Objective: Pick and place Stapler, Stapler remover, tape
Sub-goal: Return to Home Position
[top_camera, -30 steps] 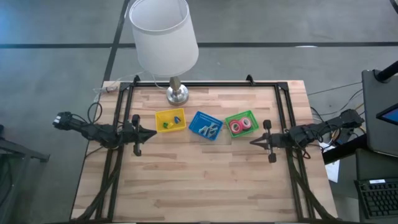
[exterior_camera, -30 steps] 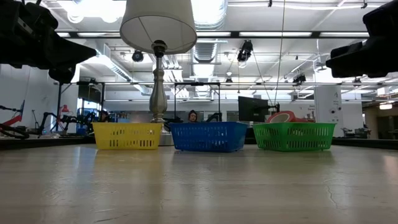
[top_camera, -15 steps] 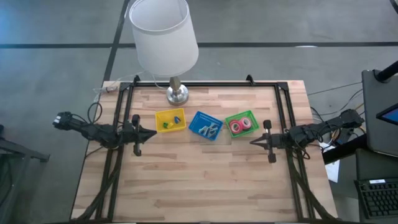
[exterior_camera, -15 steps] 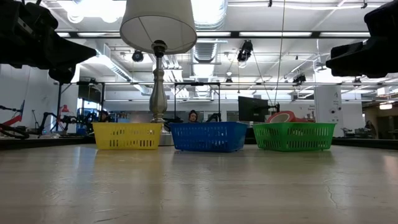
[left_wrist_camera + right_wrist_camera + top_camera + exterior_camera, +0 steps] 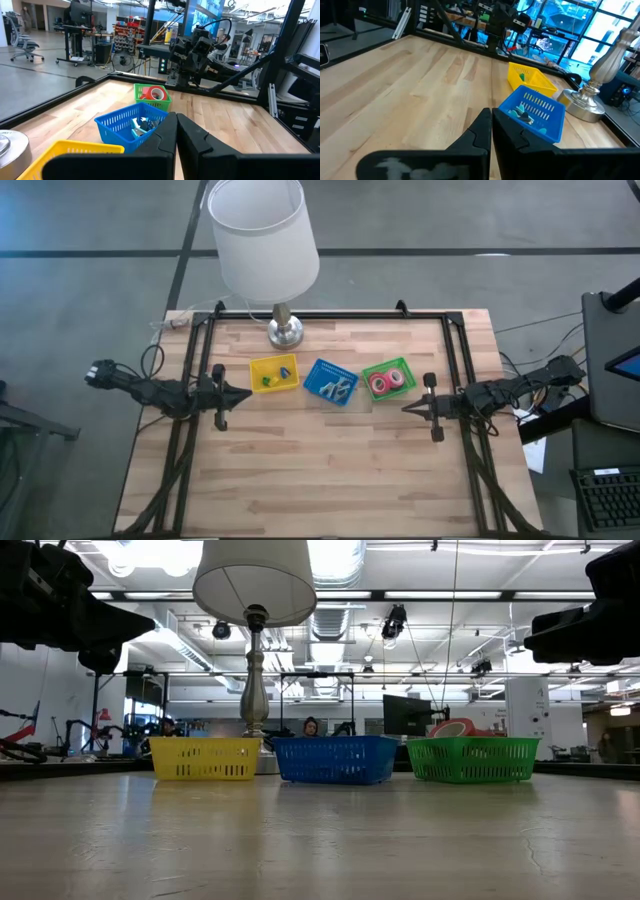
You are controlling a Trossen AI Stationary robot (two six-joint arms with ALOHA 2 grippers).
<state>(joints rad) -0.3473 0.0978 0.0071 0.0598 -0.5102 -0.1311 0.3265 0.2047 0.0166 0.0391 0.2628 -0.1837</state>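
Observation:
Three small baskets stand in a row on the wooden table. The green basket [image 5: 387,378] holds red tape rolls [image 5: 382,383]. The blue basket [image 5: 331,381] holds small blue and grey items [image 5: 337,389]. The yellow basket [image 5: 273,374] holds small blue and green pieces [image 5: 276,375]. Which of these is the stapler or the stapler remover I cannot tell. My left gripper [image 5: 247,393] hovers shut at the table's left side, pointing level toward the baskets. My right gripper [image 5: 405,408] hovers shut at the right side, pointing toward the baskets. Neither touches anything.
A table lamp with a white shade [image 5: 263,235] and a silver base [image 5: 285,332] stands at the far edge, behind the yellow basket. A black frame [image 5: 330,315] runs around the table. Bare wood [image 5: 330,470] lies in front of the baskets.

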